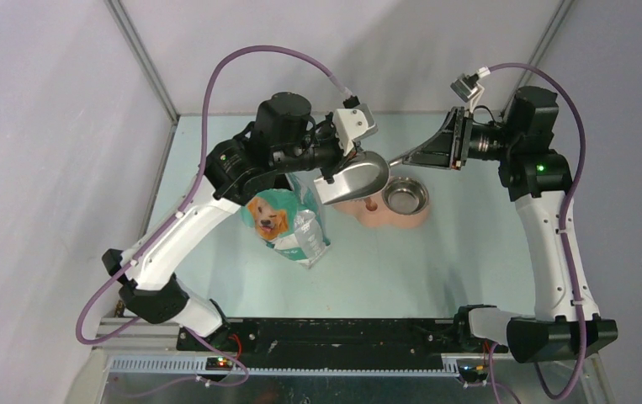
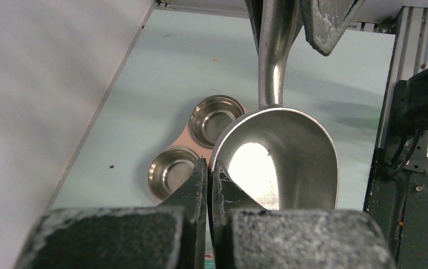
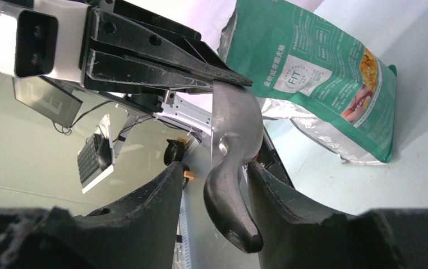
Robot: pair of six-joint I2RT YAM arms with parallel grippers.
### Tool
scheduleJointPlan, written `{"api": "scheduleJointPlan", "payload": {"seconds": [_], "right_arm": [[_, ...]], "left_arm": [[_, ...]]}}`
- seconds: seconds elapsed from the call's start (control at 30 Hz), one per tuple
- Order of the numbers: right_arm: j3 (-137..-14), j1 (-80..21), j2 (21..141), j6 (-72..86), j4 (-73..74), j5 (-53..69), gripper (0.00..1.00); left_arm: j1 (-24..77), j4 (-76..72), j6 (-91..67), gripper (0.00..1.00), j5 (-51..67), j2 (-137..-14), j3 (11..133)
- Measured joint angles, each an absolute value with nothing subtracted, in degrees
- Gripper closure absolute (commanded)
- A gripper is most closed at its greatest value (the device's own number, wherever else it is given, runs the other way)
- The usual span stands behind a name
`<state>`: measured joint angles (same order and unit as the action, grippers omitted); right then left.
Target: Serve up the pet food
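- The left fingers (image 2: 196, 193) were pressed together on the rim of the metal scoop (image 2: 290, 162) and held it in the air, high above the pink double bowl (image 1: 366, 210).
- The right fingers (image 3: 144, 207) were apart, one on each side of the scoop's handle. A gap showed on one side, so I judged they had not clamped it.
- No pet food showed in any view. The scoop was empty and both cups of the double bowl were empty too. My guess was that it was inside the green bag (image 1: 288, 223) near the left side of the double bowl.
- If the left fingers let go too soon, the scoop could fall and bang onto the double bowl.
- The handle was round and shiny, so it could slip or spin in a weak grip.
- If both arms pulled different ways, the scoop could twist out of the thin pinch on its rim.
- The bag looked soft and crumpled, so a push from the scoop might tip it away from the double bowl.
- The bench (image 1: 435, 261) was flat and pale green, with a few tiny specks near the double bowl.
- Plain grey walls (image 1: 48, 126) stood around it, well apart from the double bowl.
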<state>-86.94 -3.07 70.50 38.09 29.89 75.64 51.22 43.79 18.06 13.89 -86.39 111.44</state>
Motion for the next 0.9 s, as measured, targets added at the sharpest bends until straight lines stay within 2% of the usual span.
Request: {"api": "scheduleJointPlan", "payload": {"seconds": [0.2, 0.57, 0.83, 0.9], "right_arm": [[-86.9, -3.7, 70.2, 34.9, 33.6, 74.6, 0.57], [-86.9, -3.9, 69.1, 34.0, 34.2, 73.2, 0.55], [-86.9, -3.4, 69.1, 33.8, 34.5, 72.6, 0.65], [-86.9, -3.4, 69.1, 33.8, 34.8, 72.5, 0.70]], "left_arm": [[51.4, 43.8, 18.1, 1.00, 13.0, -86.4, 111.4], [52.4, 43.9, 18.1, 1.00, 13.3, -87.0, 111.9], [52.7, 44.0, 18.1, 1.00, 13.2, -87.0, 111.9], [52.7, 44.0, 18.1, 1.00, 13.2, -87.0, 111.9]]}}
